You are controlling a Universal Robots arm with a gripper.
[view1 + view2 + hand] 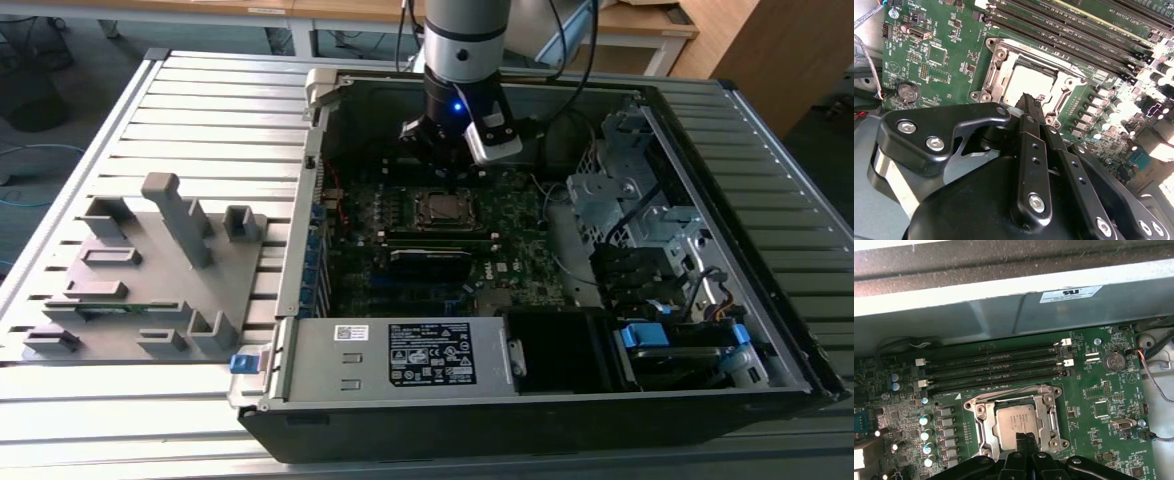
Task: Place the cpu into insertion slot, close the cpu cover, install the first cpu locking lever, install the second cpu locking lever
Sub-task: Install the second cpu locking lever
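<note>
The cpu (1016, 422) lies in the insertion slot (1051, 415) on the green motherboard, silver top up; the exterior view has it (441, 207) mid-board. The cpu cover (983, 426) lies flat around it as a silver frame, also seen in the second wrist view (999, 67). A thin wire lever (1004, 391) runs along the socket's side by the memory slots. My gripper (1026, 440) hangs just above the socket's edge, fingers pressed together with nothing between them; its tips (1029, 99) overlap the chip (1029, 82).
Long black memory slots (994, 371) and the case wall (1004, 315) lie past the socket. A coin battery (1114, 360) sits to one side. The power supply (400, 355) and drive cage (627, 200) crowd the case. A grey fixture (160, 260) stands on the exterior view's left.
</note>
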